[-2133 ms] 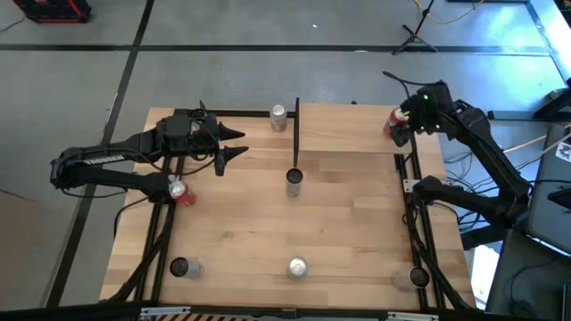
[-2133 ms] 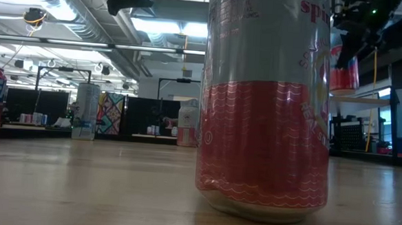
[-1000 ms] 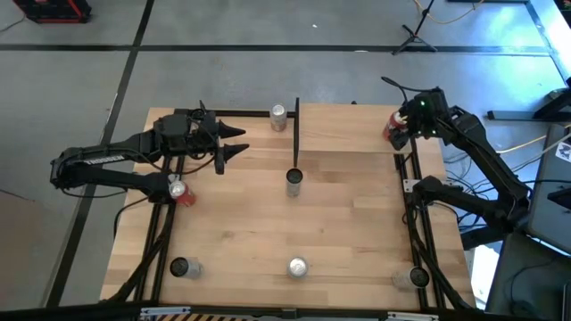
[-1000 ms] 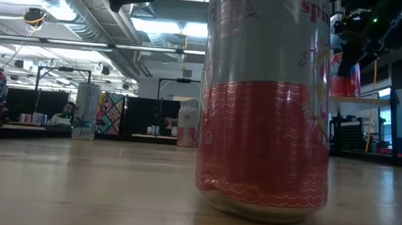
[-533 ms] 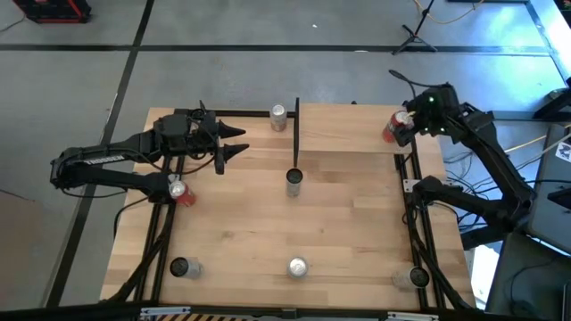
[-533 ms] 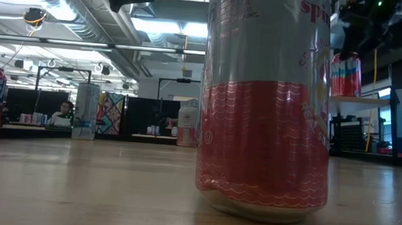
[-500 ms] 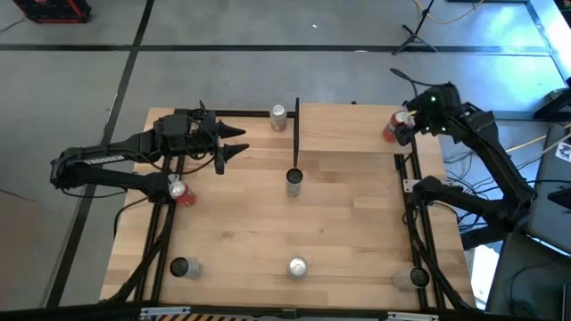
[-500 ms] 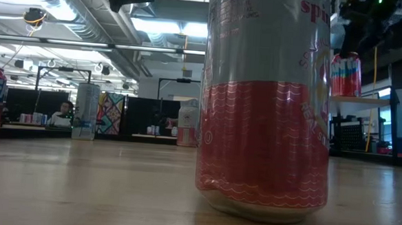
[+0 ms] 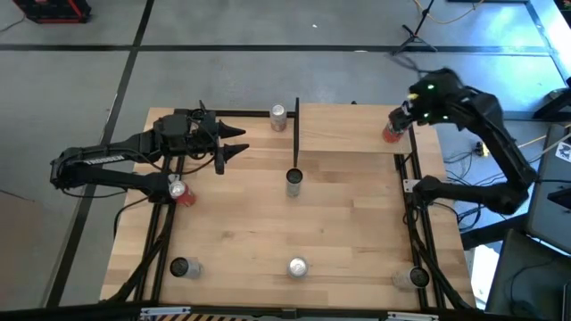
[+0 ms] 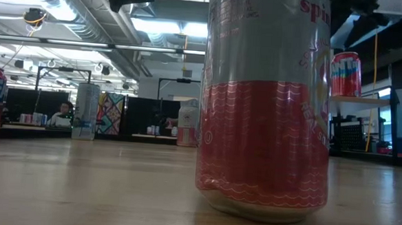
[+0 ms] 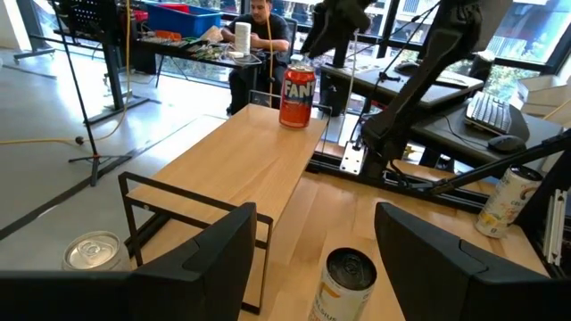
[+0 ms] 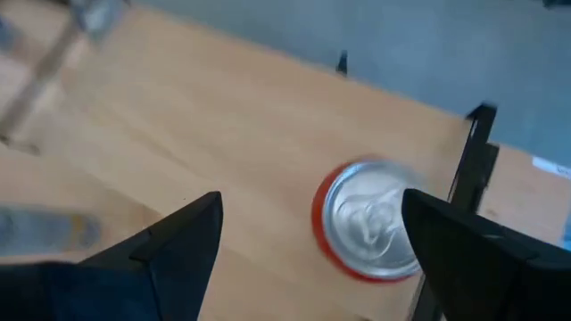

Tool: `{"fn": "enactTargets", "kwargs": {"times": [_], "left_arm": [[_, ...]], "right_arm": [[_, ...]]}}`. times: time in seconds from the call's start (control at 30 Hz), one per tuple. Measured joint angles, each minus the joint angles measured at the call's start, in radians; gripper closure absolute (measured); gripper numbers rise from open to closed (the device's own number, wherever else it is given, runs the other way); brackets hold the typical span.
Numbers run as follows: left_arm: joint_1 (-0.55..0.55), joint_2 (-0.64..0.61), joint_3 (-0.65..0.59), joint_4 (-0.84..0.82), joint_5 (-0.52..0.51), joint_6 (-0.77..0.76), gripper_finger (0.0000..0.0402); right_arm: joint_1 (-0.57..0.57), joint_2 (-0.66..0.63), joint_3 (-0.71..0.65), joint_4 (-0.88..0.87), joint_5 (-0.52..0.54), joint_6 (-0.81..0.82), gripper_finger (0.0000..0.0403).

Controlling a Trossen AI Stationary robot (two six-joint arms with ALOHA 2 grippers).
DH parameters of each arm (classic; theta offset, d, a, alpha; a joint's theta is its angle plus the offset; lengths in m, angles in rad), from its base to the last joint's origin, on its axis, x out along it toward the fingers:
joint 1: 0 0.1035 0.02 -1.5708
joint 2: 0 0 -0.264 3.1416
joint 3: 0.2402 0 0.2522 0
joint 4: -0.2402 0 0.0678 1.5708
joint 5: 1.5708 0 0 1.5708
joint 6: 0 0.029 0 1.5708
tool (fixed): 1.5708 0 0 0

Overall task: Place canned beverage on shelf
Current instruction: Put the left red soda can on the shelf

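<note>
The canned beverage, a red can (image 9: 393, 130) with a silver top (image 12: 370, 221), stands upright on its base at the far right corner of the shelf (image 9: 348, 129), a pale board with black posts. It also shows in the left wrist view (image 11: 297, 92) and the low view (image 10: 346, 73). My right gripper (image 12: 312, 201) hangs open above the can, clear of it (image 9: 419, 102). My left gripper (image 9: 234, 143) waits open over the far left of the table, holding nothing (image 11: 317, 218).
Other cans stand on the tabletop: a silver one (image 9: 279, 116) at the far edge, one (image 9: 294, 181) at the centre by a black post, a red one (image 9: 178, 190) at the left, and three along the near edge (image 9: 183, 267) (image 9: 297, 267) (image 9: 415, 278).
My right gripper has risen from around the red can and rolled about its own axis, its fingers staying open. The can stays upright on the shelf corner.
</note>
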Motion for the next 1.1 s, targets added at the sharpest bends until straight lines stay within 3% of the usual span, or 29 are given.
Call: {"fn": "enactTargets", "kwargs": {"times": [0.17, 0.4, 1.1], "left_arm": [[0.0, 0.0, 0.0, 0.0, 0.0, 0.003, 0.0176], [0.0, 0.0, 0.0, 0.0, 0.0, 0.049, 0.0176], [0.0, 0.0, 0.0, -0.001, 0.0, 0.05, 0.0176]], "right_arm": [[0.127, 0.055, 0.001, -0.037, 0.145, 0.16, 0.007], [0.171, 0.099, 0.066, -0.096, 0.305, 0.263, 0.007], [0.169, 0.262, 0.103, -0.225, 0.394, 0.298, 0.007]]}}
